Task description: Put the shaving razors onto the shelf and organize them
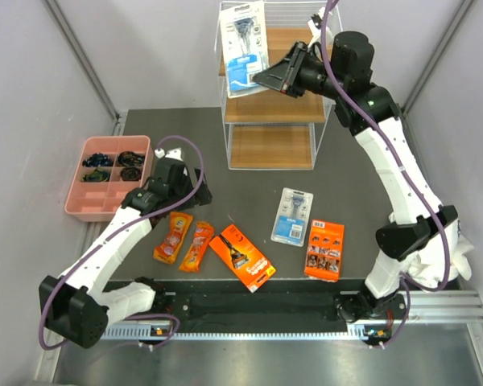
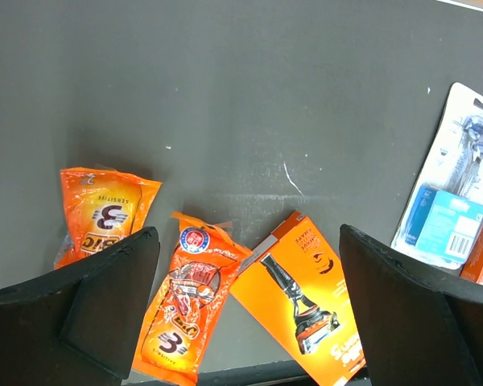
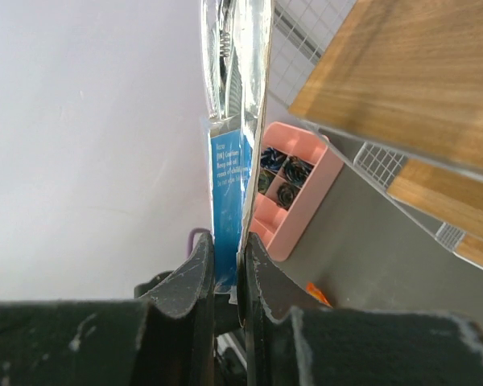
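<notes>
Dark grey matting covers the table [image 1: 185,129], with pale walls close around it and the shelf [image 1: 274,108] standing at the far edge. The right gripper [image 1: 259,79] is raised beside the shelf's top board [image 1: 286,39], its fingers pressed together on the lower edge of a clear-and-blue blister card [image 1: 243,44]. The card stands nearly upright and hangs just off the board's left front corner, not yet over the wood. I judge the step in hand to be setting this first razor pack on that top level. To do it well, the arm should carry the card sideways until it is fully above the board, then lower it until the bottom edge meets the wood before the fingers part. Let go early and it could tip off the corner. Placing it toward one end leaves room for the rest. The left gripper [image 1: 177,173] hovers low over the table with its fingers wide apart and nothing between them. Below it lie two orange pouches [image 2: 105,213] and the long orange box [image 2: 302,297]. A second blister card [image 1: 293,216] and an orange card [image 1: 324,251] lie further right — all five are on the table, apart from the shelf. The pink tray [image 1: 76,205] sits at the left and has no part in this.
</notes>
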Controlling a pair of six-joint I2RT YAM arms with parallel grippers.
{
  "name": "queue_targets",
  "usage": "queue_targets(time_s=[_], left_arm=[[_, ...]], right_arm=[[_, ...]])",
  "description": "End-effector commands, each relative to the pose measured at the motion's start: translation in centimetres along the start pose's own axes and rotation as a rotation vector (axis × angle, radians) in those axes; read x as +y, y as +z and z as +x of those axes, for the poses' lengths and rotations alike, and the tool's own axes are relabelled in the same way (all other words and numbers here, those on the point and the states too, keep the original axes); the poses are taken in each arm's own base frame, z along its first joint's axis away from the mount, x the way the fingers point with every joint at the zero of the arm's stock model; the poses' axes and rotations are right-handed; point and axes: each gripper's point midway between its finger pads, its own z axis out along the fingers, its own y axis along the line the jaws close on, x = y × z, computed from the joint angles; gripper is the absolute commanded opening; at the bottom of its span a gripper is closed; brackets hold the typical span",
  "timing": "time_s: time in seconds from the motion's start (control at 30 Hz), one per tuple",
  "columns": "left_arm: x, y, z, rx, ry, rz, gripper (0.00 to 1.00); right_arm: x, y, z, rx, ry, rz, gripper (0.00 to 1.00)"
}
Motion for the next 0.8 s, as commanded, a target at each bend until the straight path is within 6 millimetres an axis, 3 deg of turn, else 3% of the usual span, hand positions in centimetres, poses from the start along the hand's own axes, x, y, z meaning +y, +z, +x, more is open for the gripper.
queue_targets(time_s=[0.0, 0.17, 0.77], left_arm=[[-0.9, 0.1, -0.7, -0.031, -0.012, 0.047, 0.97], [-0.9, 0.1, -0.5, -0.027, -0.012, 0.048, 0.97], [-0.7, 0.4, 0.3, -0.006, -0.020, 0.051, 0.97]], right_arm=[[1.6, -0.2, -4.5, -0.106, 0.019, -0.114, 0.00], [1.7, -0.1, -6.5, -0.133, 0.075, -0.173, 0.00], [-0.5, 2.0, -6.3, -0.114, 0.164, -0.140, 0.00]])
